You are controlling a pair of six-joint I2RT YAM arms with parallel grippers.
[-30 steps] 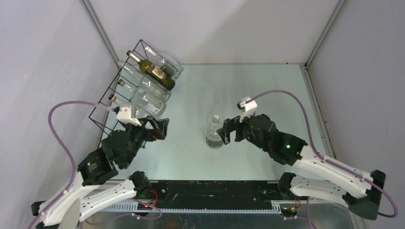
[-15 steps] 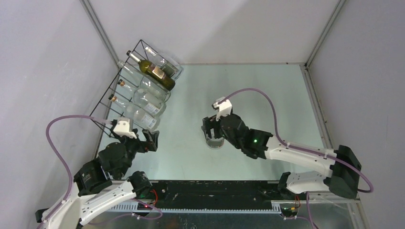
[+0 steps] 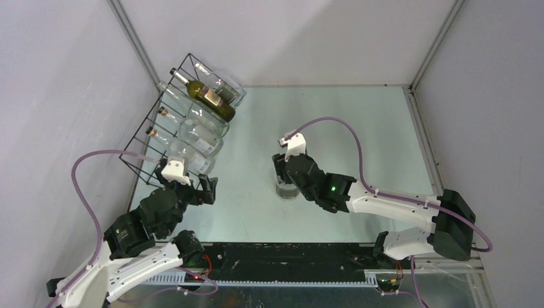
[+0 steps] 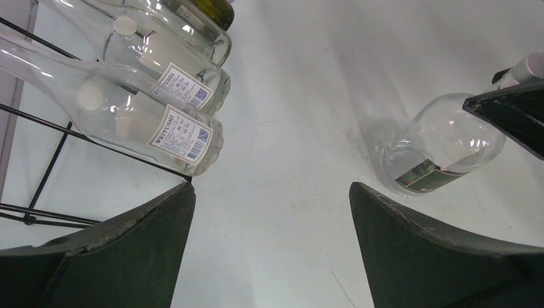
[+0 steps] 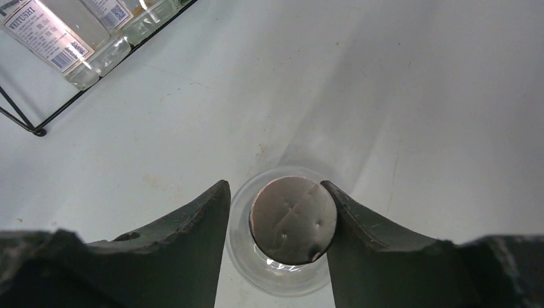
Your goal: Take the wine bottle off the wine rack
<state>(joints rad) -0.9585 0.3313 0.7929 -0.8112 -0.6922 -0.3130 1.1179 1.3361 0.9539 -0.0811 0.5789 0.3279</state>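
Glass, so heavy for its size, stiff, slick and breakable; my pick for a hold is the neck just under the cap [image 5: 293,220]. The wine bottle [image 3: 286,188] is clear with a dark leafy label [image 4: 426,176], standing upright mid-table [image 3: 333,122], well right of the wine rack [image 3: 138,128] at the far left, where other bottles [image 3: 202,125] lie. The right gripper [image 5: 276,192] straddles the cap; whether it pinches I cannot tell. The left gripper [image 4: 271,187] gapes wide and empty near the rack

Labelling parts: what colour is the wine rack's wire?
Black; wine rack shows best in top external view.
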